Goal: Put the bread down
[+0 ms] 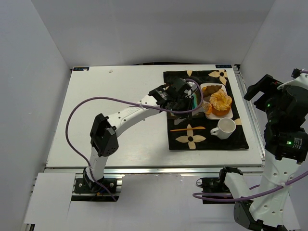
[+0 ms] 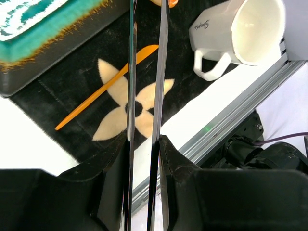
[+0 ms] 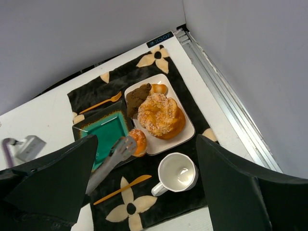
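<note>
The bread (image 3: 140, 142) is a small orange-brown roll pinched in the tips of metal tongs (image 3: 109, 162). It is over the gap between the teal square plate (image 3: 98, 132) and the white plate (image 3: 186, 135). In the top view the bread (image 1: 208, 109) is at the white plate's near left corner. My left gripper (image 2: 144, 144) is shut on the tongs (image 2: 131, 72), whose two thin arms run out between its fingers; it also shows in the top view (image 1: 175, 96). My right gripper (image 3: 144, 187) is open and empty, raised high at the right (image 1: 262, 89).
The white plate holds a large sugared pastry (image 3: 161, 115), a dark brown piece (image 3: 137, 95) and a small pale roll (image 3: 159, 89). A white cup (image 3: 177, 173) and an orange knife (image 3: 120, 188) lie on the black flowered mat (image 1: 207, 139). An orange fork (image 3: 98, 102) lies behind the teal plate.
</note>
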Tool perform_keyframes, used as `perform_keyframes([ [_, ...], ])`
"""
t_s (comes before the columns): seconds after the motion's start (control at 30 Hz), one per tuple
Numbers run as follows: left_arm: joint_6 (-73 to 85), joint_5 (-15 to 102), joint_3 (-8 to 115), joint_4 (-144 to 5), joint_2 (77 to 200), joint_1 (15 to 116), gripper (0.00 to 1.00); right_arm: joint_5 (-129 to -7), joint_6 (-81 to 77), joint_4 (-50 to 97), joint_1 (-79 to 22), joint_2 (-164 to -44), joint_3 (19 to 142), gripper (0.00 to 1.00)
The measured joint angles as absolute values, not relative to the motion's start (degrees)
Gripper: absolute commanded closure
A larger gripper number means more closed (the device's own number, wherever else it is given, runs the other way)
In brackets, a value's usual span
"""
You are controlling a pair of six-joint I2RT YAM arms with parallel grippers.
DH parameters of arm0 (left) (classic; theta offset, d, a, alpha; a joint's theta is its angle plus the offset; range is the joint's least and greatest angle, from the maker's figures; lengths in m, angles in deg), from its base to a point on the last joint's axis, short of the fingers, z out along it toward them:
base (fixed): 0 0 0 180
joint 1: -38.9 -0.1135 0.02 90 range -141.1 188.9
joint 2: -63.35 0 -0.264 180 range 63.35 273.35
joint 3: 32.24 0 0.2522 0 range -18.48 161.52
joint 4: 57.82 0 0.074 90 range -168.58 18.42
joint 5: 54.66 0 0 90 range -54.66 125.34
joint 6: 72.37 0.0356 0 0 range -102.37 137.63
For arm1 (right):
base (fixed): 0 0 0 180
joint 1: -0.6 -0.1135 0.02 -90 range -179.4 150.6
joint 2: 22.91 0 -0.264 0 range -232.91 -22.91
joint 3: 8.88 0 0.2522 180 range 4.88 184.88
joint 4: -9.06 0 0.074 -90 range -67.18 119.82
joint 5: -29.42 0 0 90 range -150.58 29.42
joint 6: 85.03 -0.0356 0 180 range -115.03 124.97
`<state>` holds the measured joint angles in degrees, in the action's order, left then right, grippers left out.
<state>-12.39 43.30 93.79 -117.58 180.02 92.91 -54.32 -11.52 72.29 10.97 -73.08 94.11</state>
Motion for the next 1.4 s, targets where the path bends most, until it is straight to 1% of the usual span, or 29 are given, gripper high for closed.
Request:
perform_keyframes([
  [0.13,-12.41,41.27,92.41,-117.63,175.91,92.91,0.75,-54.45,-11.98,72.25,10.97,-72.97,93.78,0.11],
  [0.33,-12.74,38.76,87.25,-116.34,170.53,91.93,0.74,-54.95,-12.68,71.97,10.97,-72.6,92.82,0.11],
  [0.7,-13.18,32.57,84.91,-115.29,171.88,88.98,0.74,-55.24,-13.25,71.97,10.97,-72.55,92.82,0.11],
  [0.83,-13.18,32.27,83.45,-113.6,172.04,87.76,0.74,-55.24,-13.25,71.97,10.97,-72.38,92.82,0.11],
  [0.87,-13.18,32.29,83.14,-113.47,172.28,87.41,0.72,-55.24,-13.25,71.97,10.97,-72.34,92.82,0.11],
  [1.07,-13.04,33.32,82.07,-112.45,175.58,86.97,0.7,-55.24,-13.22,71.94,10.97,-72.34,92.82,0.11],
  [1.2,-13.02,34.08,81.2,-112.93,176.56,87.01,0.63,-55.32,-13.22,71.94,10.97,-72.31,92.75,0.11],
  [1.23,-13.02,34.06,81.22,-112.99,176.52,87.06,0.57,-55.39,-13.22,71.94,10.97,-72.29,92.69,0.11],
  [1.33,-13.02,33.95,81.33,-113.63,176.5,87.1,0.51,-55.43,-13.22,71.9,10.97,-72.12,92.21,0.11],
  [1.4,-13.07,33.86,81.33,-114.17,176.5,87.1,0.49,-55.45,-13.22,71.9,10.97,-72.12,92.08,0.11],
])
